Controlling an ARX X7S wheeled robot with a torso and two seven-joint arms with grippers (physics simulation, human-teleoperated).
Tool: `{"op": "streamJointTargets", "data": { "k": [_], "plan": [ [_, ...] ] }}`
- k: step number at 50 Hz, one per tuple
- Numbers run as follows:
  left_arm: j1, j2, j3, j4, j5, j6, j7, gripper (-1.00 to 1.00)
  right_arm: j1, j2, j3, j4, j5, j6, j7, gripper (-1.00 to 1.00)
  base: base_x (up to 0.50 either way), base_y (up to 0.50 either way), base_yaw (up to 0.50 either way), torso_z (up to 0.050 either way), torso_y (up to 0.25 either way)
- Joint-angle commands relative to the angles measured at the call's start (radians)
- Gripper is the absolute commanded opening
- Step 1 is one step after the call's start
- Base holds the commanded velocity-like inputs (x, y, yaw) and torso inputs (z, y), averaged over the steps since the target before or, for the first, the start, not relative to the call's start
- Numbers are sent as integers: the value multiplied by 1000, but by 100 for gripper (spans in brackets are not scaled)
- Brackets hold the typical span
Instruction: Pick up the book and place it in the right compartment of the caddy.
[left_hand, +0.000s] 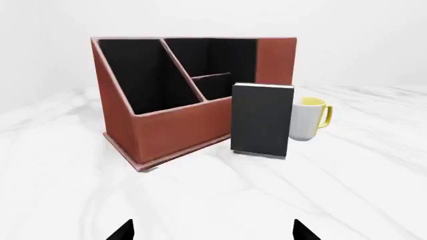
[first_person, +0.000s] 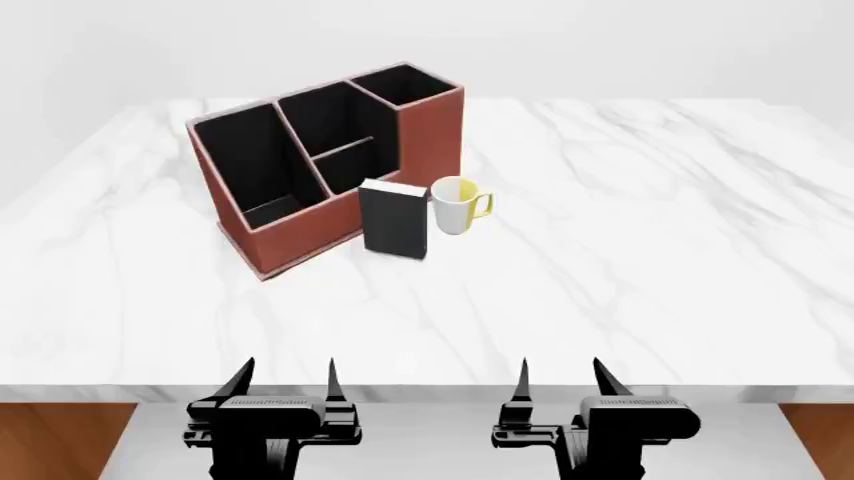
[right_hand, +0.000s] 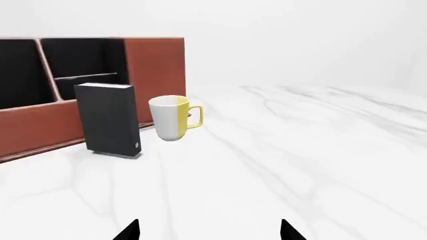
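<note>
The black book (first_person: 394, 220) stands upright on the marble table, against the front of the reddish-brown caddy (first_person: 300, 235), beside a white-and-yellow mug (first_person: 455, 206). The caddy's tall right compartment (first_person: 404, 87) is at its far right end. The book also shows in the left wrist view (left_hand: 261, 120) and in the right wrist view (right_hand: 107, 120). My left gripper (first_person: 286, 380) and right gripper (first_person: 561, 378) are both open and empty, hovering at the table's near edge, well short of the book. Only the black fingertips (left_hand: 123, 231) (right_hand: 128, 232) show in the wrist views.
The white marble table (first_person: 641, 230) stretches wide to the right of the mug and in front of the caddy. Its near edge (first_person: 427, 392) lies just under my grippers, with brown floor beyond at both lower corners.
</note>
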Motion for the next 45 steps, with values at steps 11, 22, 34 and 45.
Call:
{"op": "streamJointTargets", "data": {
  "k": [11, 22, 34, 45],
  "plan": [
    [24, -53, 49, 87, -43, -31, -50, 100, -12, 48, -51, -58, 36, 39, 60, 100, 0, 0, 0, 0, 0],
    [103, -91, 44, 390, -71, -158, -80, 100, -89, 79, -55, -363, 65, 137, 90, 100, 0, 0, 0, 0, 0],
    [162, -114, 35, 593, -107, -228, -110, 100, -134, 100, -63, -554, 88, 210, 116, 100, 0, 0, 0, 0, 0],
    [167, -128, 46, 608, -110, -230, -130, 100, -136, 114, -68, -578, 130, 235, 120, 100, 195, 0, 0, 0, 0]
  ]
}}
